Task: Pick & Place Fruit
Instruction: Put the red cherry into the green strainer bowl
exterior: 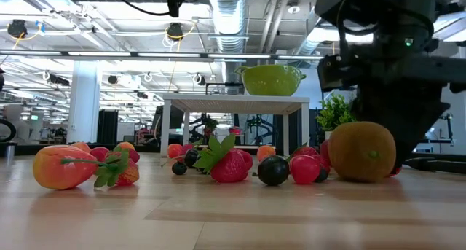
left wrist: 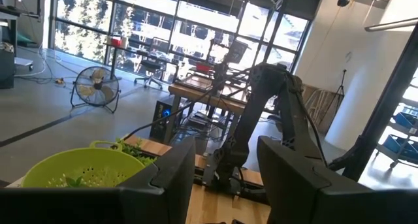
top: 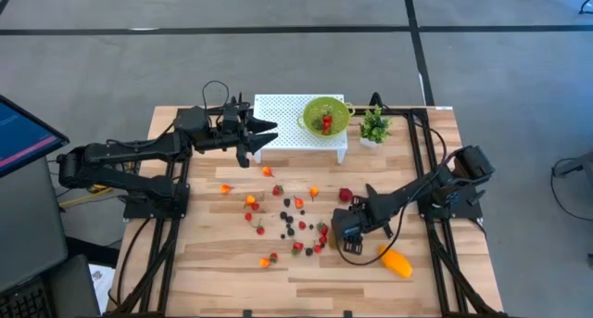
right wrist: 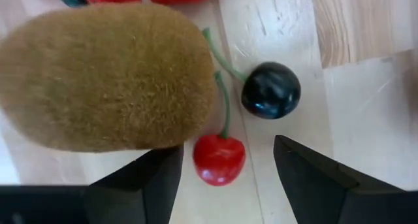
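Small red, orange and dark fruit pieces (top: pixel 289 221) lie scattered on the wooden table (top: pixel 213 281). An orange-yellow mango (top: pixel 396 262) lies near the right front. My right gripper (right wrist: pixel 225 178) points down over the pile, open. A red cherry (right wrist: pixel 219 160) lies on the table between its fingertips. The brown kiwi (right wrist: pixel 104 77) lies right beside one finger, and a dark cherry (right wrist: pixel 271 90) is just beyond. My left gripper (left wrist: pixel 225 185) hovers open and holds nothing, at the left end of the white rack (top: pixel 278 109) that carries a green colander (top: pixel 324 114).
A small potted plant (top: pixel 373 126) stands right of the rack. The colander holds a red fruit (top: pixel 326 123). Black arm frames run along the table's left (top: pixel 171 216) and right (top: pixel 431 216) sides. In the low view the kiwi (exterior: pixel 362 151) sits in front of my right gripper.
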Available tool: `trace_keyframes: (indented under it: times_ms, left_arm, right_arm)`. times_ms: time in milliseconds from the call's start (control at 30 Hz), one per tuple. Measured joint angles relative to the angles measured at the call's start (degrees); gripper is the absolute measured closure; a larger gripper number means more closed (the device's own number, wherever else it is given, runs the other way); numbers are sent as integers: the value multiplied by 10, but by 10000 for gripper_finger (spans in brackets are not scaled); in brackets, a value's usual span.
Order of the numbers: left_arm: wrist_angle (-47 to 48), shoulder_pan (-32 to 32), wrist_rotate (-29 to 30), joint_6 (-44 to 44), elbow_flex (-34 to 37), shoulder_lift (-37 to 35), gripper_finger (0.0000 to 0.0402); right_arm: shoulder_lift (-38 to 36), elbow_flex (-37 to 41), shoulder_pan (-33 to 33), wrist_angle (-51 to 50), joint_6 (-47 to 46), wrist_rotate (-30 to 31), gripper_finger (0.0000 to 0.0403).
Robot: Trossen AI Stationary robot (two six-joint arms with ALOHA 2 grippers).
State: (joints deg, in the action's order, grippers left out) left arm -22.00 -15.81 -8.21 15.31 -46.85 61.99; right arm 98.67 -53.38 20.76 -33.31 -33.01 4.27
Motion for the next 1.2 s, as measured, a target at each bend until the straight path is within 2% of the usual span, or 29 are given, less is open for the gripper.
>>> trace_keyframes:
  times_ms: [367, 900, 1000, 1200]
  left_arm:
    - [-1, 0, 0, 0, 0, 0, 243]
    - [-2, 0, 0, 0, 0, 0, 243]
    - [-2, 0, 0, 0, 0, 0, 243]
    - [-2, 0, 0, 0, 0, 0, 243]
  right_arm:
    - [-2, 17, -1, 14, 0, 3, 181]
    - [-1, 18, -1, 10, 0, 5, 304]
    - [-1, 19, -1, 10, 0, 5, 305]
    - [-6, 20, -3, 7, 0, 3, 283]
